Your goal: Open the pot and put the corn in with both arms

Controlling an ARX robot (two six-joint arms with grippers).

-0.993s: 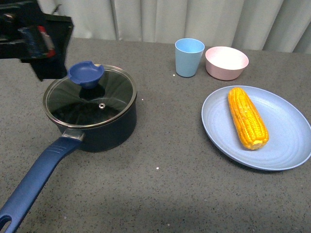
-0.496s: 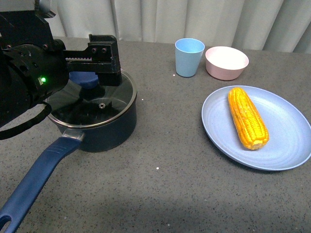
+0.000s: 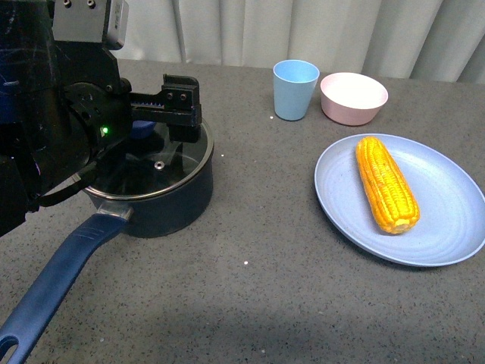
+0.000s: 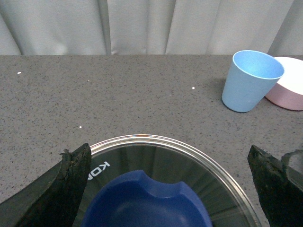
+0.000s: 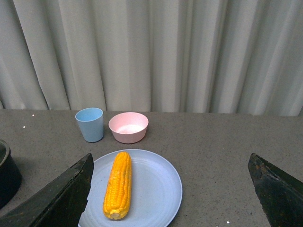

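pot [image 3: 168, 205] knob [image 4: 142, 203] sits between the spread left jaws.

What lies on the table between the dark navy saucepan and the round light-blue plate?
Nothing: the front view shows bare grey tabletop between the saucepan and the plate, only tiny white specks.

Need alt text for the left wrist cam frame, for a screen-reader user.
The open left gripper frames the blue knob of the glass lid, with one dark finger at each side of the knob. Beyond, on the grey table, stand a light blue cup and a pink bowl, with a pale curtain behind.
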